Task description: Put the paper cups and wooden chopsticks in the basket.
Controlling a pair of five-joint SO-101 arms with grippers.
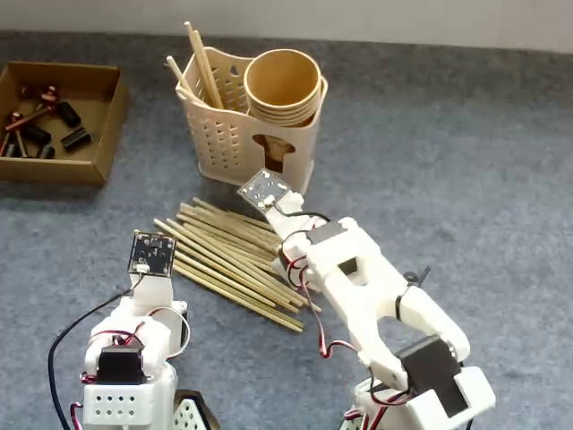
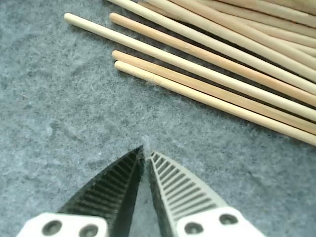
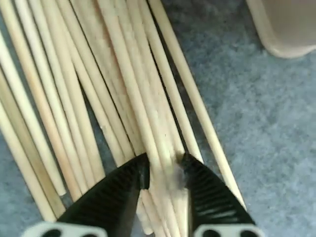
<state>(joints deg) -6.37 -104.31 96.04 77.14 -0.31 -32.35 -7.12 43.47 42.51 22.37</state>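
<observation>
A cream perforated basket (image 1: 224,134) stands at the back of the grey carpet. It holds stacked paper cups (image 1: 282,85) and a few upright wooden chopsticks (image 1: 204,67). A pile of chopsticks (image 1: 224,255) lies flat in front of it. My right gripper (image 3: 164,168) is down on this pile, its fingers closing around several chopsticks (image 3: 165,148). My left gripper (image 2: 145,150) is shut and empty over bare carpet, just short of the nearest chopstick ends (image 2: 118,64). The left arm (image 1: 134,340) sits at the pile's left end and the right arm (image 1: 358,278) reaches over its right end.
A cardboard box (image 1: 106,134) with small dark and red parts sits at the back left. The basket's corner (image 3: 286,24) shows beyond the pile in the right wrist view. Open carpet (image 1: 483,179) stretches to the right of the basket.
</observation>
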